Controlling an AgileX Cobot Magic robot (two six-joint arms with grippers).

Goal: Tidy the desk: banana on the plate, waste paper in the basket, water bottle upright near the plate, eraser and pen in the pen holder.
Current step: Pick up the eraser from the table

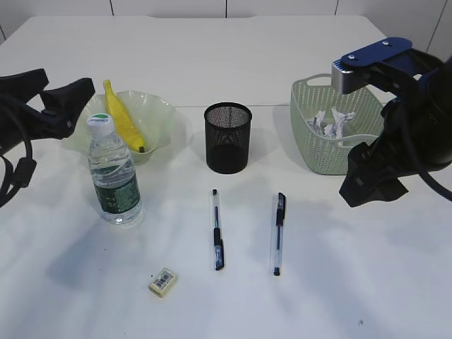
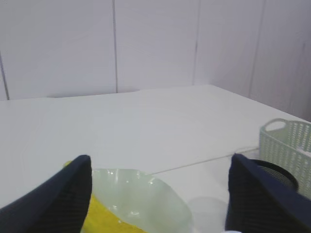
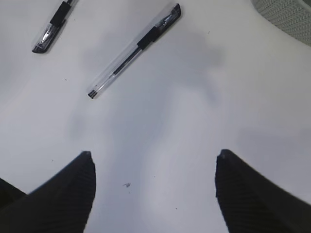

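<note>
Landmark: pen holder (image 1: 228,138), one black mesh cup, upright at table centre. Two pens lie in front of it, apart and roughly parallel: left pen (image 1: 217,229), right pen (image 1: 279,233). One eraser (image 1: 162,282) front-left of it, near the table's (image 1: 212,56) front edge. One water bottle (image 1: 113,171) upright to its left; one banana (image 1: 124,117) on the plate (image 1: 159,113) behind the bottle. One basket (image 1: 311,134) to its right with waste paper (image 1: 332,123) inside. Bare table between pens and basket. Left gripper (image 2: 160,194) spread wide, empty, raised front-left of the plate. Right gripper (image 3: 154,191) spread wide, empty, hovering right of the pens.
</note>
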